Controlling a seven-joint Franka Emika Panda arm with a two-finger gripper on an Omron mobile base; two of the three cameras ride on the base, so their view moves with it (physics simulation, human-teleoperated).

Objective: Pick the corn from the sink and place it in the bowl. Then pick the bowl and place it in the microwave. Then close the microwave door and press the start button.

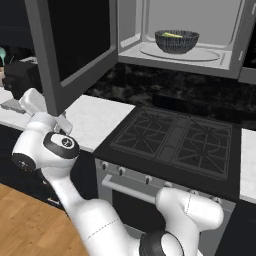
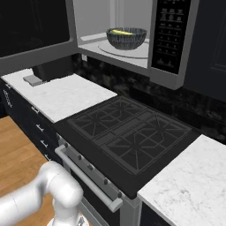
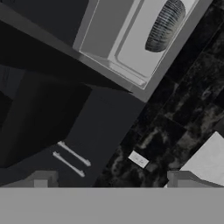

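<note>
Kitchen, stove (image 2: 132, 137) below the microwave (image 2: 132, 39); bowl (image 1: 177, 41) with corn (image 1: 171, 35) sits on turntable, door (image 1: 70, 45) wide open. Gripper (image 3: 111, 180) low left, jaws apart, empty.

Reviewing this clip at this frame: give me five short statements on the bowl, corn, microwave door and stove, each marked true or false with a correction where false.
1. The bowl sits on the turntable inside the microwave. True.
2. The corn lies on the stove grates. False: it lies inside the bowl, yellow showing above the rim.
3. The microwave door is shut. False: it stands swung open to the left, with the cavity exposed.
4. The pincer holds the bowl. False: in the hand view its tips are apart with nothing between them, and the bowl is well away inside the microwave.
5. The stove top under the microwave has no pots on it. True.
</note>
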